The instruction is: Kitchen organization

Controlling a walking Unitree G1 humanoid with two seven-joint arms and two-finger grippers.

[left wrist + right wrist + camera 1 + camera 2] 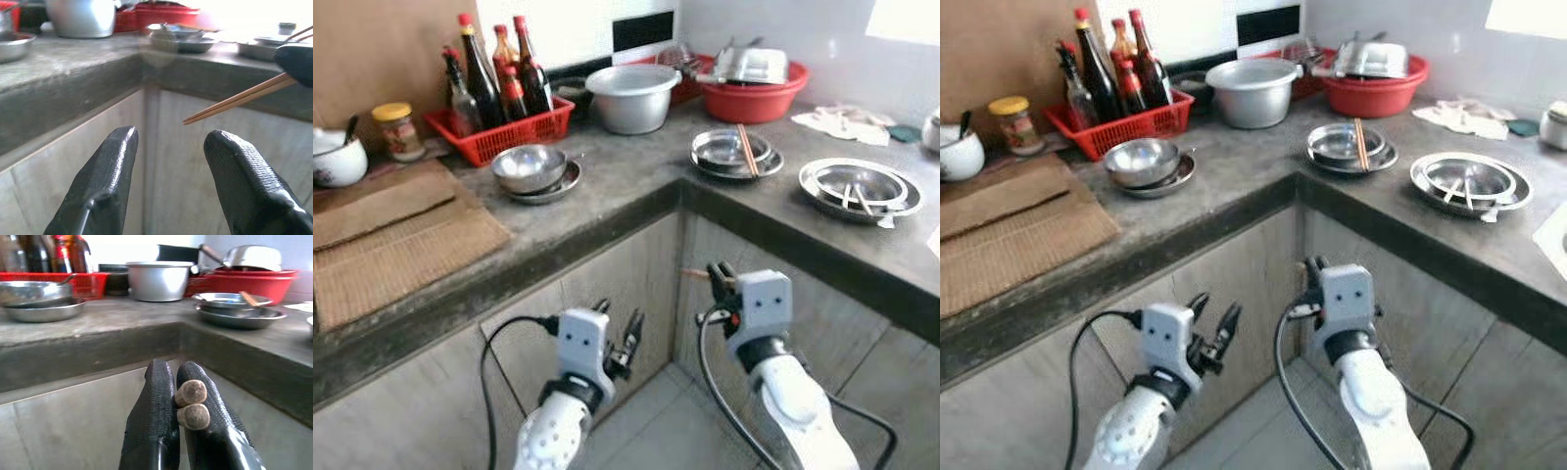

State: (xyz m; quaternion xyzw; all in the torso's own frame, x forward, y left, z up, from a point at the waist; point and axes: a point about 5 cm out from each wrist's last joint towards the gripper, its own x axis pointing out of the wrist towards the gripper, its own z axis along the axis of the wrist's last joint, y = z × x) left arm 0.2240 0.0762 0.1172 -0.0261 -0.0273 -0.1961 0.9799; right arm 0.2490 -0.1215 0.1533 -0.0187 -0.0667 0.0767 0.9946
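Your right tool [720, 277] sits low in the frame, just right of centre, below the table [626, 191] edge and in front of the cabinet corner. Its fingers are clamped tight on a pair of chopsticks [192, 405]; the right wrist view shows both butt ends pinched between the pads, and the tips [234, 101] poke out toward your left tool. Your left tool [619, 345] hangs at lower centre-left, fingers [100, 186] spread wide with nothing between them, near the chopstick tips but apart from them.

Up on the table, a second pair of chopsticks [746, 149] lies across stacked steel plates [736, 154] right of centre. Further right is a steel dish [860, 188] with utensils in it. Left of centre a steel bowl [529, 167] rests on a plate. Behind, at upper left, a red basket [499, 132] holds sauce bottles [480, 73]; a steel pot [632, 96] and red basin [754, 93] stand at top centre.
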